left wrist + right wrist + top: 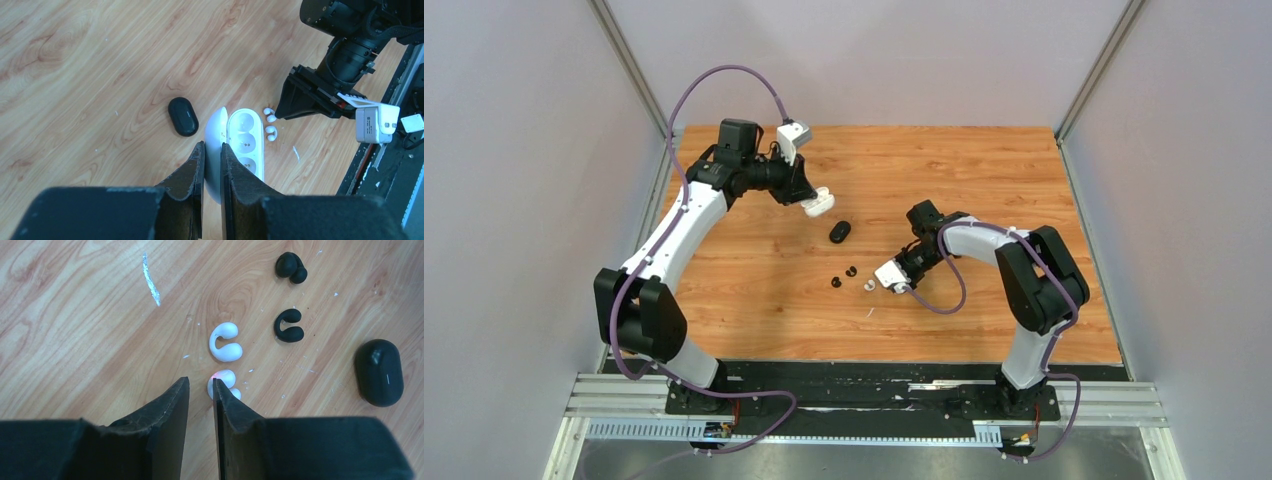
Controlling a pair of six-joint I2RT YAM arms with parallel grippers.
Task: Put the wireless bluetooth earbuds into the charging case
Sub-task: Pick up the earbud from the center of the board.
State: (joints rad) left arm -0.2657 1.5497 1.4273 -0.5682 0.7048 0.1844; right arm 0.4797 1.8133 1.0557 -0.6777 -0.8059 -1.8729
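- Right hand point(200, 381): fingers narrow, with a slim gap showing bare tabletop point(75, 340). Nothing is held.
- Near white earbud point(223, 380): lies just right of that gap, against or partly under the right-side fingertip; cannot tell which.
- Second white earbud point(225, 342): a C-shaped hook just above the first in frame, clear of the fingers.
- Lower black earbud point(289, 326) and upper black earbud point(291, 267): sit toward the upper right. The closed black charging case point(379, 372) is at the right edge.
- Left hand point(212, 145): clamped on the lid of the open white charging case point(246, 142) at frame centre. The wells face the camera and look empty, and the white buds lie just right of the case.
- Handling, as a judgement: the buds look light, hard, glossy and rounded, so they are likely to squirt out of a pinch. Take hold across the thicker bulb end, not the thin bridge.
- Likely need: shift the right hand rightward in frame so the near bud sits between the fingers.
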